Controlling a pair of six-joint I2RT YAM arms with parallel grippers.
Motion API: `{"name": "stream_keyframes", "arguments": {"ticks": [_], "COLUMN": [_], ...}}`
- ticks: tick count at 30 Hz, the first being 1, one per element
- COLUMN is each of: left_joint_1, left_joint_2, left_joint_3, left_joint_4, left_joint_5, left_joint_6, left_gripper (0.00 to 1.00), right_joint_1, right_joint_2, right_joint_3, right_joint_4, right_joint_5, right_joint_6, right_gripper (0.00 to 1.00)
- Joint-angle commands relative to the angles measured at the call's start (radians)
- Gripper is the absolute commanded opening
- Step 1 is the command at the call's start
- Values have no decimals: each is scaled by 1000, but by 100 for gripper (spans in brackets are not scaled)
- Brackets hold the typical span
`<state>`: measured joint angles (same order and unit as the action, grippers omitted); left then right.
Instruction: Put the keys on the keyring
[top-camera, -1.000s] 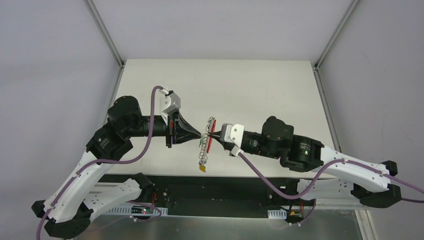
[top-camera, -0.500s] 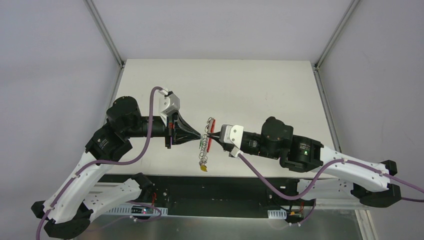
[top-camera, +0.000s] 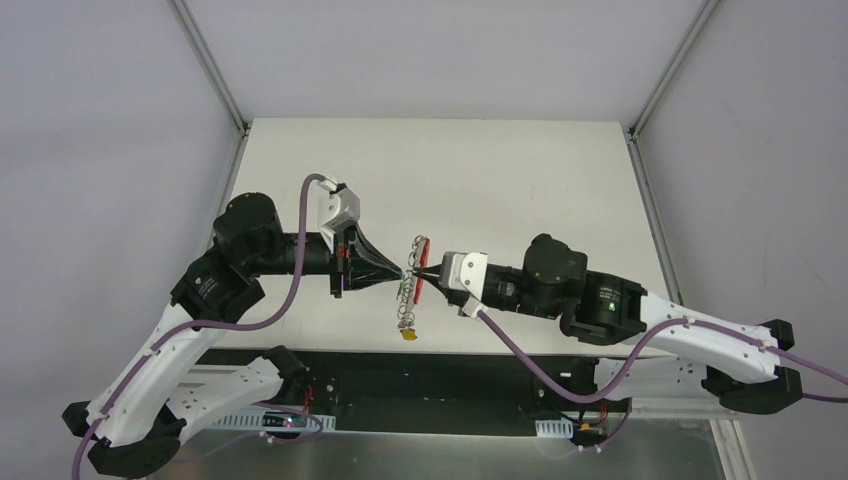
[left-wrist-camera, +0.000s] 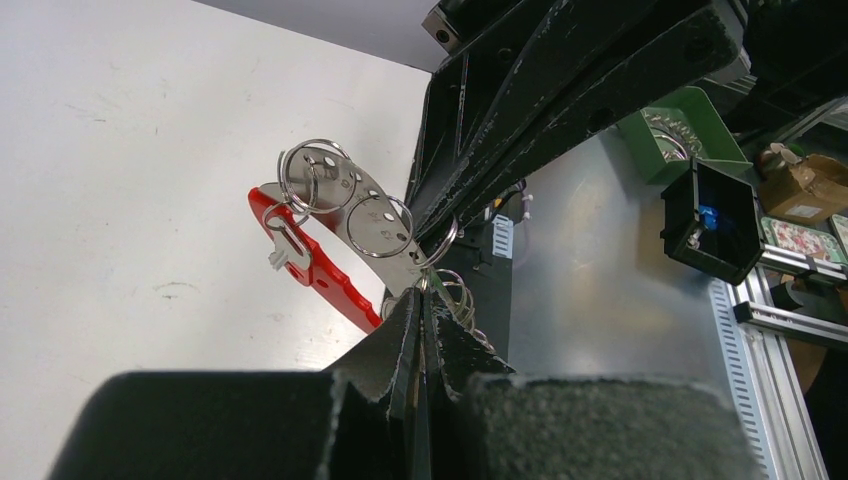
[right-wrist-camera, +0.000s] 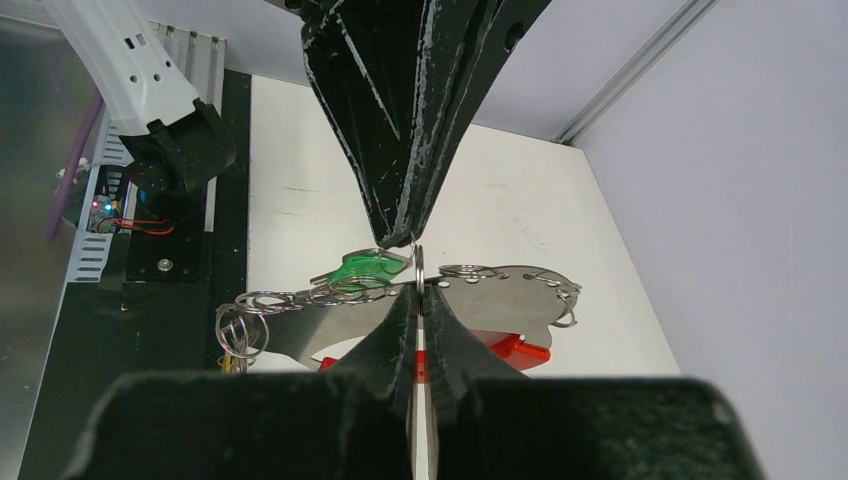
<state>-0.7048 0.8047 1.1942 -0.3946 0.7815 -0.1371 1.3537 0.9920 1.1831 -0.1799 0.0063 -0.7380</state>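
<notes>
The keyring (top-camera: 412, 292) hangs in the air between both grippers, its red part (top-camera: 421, 262) towards the right arm. In the right wrist view its grey plate (right-wrist-camera: 500, 295) carries a row of wire rings. My right gripper (top-camera: 426, 272) (right-wrist-camera: 417, 292) is shut on the plate's edge at an upright ring. My left gripper (top-camera: 402, 272) (left-wrist-camera: 420, 300) is shut on the green-tagged key (right-wrist-camera: 362, 268), held against that ring. A yellow-tagged key (top-camera: 407, 335) dangles from the keyring's near end. No red-tagged key shows.
The white table (top-camera: 500, 180) lies under the grippers, its near edge just below the keyring. Off the table, in the left wrist view, stand a green bin (left-wrist-camera: 690, 130) and a black box (left-wrist-camera: 715, 210). Metal frame posts rise at the far corners.
Both gripper tips have stayed almost in place. The keyring has shifted a little and the yellow key has swung slightly right.
</notes>
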Motion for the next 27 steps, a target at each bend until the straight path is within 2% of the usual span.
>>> {"name": "stream_keyframes", "arguments": {"ticks": [1,27], "left_joint_1": [10,10], "left_joint_2": [-3,-12], "left_joint_3": [9,12], "left_joint_4": [41,42], "left_joint_5": [22,45], "left_joint_6": [24,26], "left_gripper": [0,0], "right_joint_1": [13,21], "right_joint_2": [-22,-23], "right_joint_3": [8,8], "right_joint_4": [79,82], "right_joint_5": [-30,-12], "right_joint_6": [-12,-48], "right_gripper": [0,0]}}
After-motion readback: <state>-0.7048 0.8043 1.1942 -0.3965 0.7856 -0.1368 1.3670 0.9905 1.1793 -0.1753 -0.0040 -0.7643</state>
